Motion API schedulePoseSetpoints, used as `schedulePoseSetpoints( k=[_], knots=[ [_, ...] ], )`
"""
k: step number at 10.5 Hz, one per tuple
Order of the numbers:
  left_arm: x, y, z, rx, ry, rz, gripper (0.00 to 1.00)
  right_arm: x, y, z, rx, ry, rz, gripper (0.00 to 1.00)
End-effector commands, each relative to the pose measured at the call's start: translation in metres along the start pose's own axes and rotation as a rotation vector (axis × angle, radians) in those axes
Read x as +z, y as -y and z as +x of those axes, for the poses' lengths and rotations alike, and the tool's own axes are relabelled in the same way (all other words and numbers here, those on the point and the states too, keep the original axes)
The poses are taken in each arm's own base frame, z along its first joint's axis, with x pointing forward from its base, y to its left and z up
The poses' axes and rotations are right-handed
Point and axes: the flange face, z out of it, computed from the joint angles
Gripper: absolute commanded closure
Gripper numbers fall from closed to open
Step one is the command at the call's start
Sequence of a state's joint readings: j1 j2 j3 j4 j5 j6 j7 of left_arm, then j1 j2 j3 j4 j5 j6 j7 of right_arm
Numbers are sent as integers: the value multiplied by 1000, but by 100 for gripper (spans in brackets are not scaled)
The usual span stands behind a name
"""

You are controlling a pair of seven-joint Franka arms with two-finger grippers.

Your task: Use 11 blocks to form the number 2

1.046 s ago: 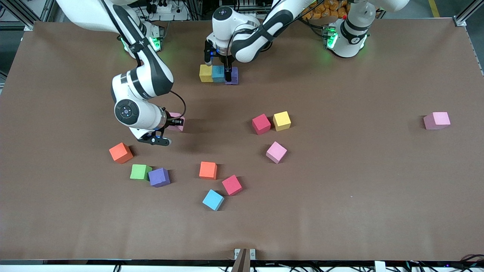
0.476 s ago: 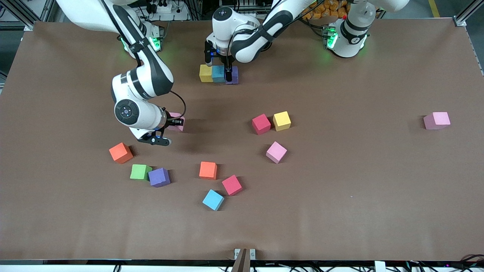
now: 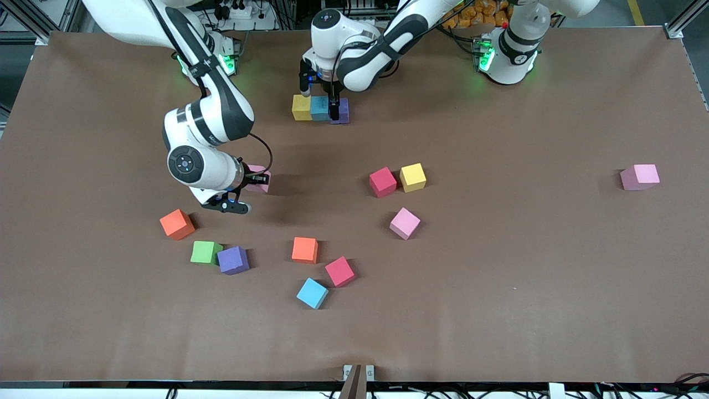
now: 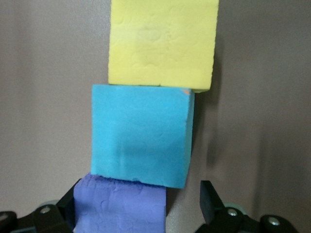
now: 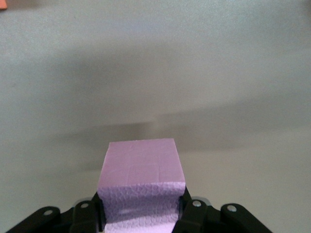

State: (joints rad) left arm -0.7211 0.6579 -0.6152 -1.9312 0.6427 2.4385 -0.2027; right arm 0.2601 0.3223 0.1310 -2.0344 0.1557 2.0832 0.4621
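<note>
Three blocks sit in a row near the arms' bases: yellow [image 3: 301, 107], blue [image 3: 319, 107], purple [image 3: 343, 110]. The left tool [image 3: 321, 103] stands wide open around the purple one. The right tool [image 5: 141, 213] grips a pink block [image 5: 141, 182] over bare tabletop [image 3: 498, 277].

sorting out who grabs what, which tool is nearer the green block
Right. The right tool, shut on a pink block, is well above the table near the green block. The left tool is open around the purple block in the yellow-blue-purple row near the bases.
</note>
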Motion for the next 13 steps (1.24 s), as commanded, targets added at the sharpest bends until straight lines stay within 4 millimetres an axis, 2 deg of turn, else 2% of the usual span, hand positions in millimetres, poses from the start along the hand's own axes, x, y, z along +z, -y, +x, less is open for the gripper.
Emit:
schedulePoseSetpoints(
  k=[1, 8, 10, 13],
  knots=[
    [-7, 4, 6, -7, -13, 14, 0, -2, 6, 2, 15, 9, 10, 100],
    [-28, 8, 12, -29, 4, 17, 0, -5, 5, 3, 6, 9, 10, 100],
    [-42, 1, 13, -33, 12, -1, 0, -5, 6, 3, 4, 7, 10, 100],
    [-78, 0, 13, -57, 8, -23, 0, -6, 14, -1, -13, 2, 7, 100]
  ],
)
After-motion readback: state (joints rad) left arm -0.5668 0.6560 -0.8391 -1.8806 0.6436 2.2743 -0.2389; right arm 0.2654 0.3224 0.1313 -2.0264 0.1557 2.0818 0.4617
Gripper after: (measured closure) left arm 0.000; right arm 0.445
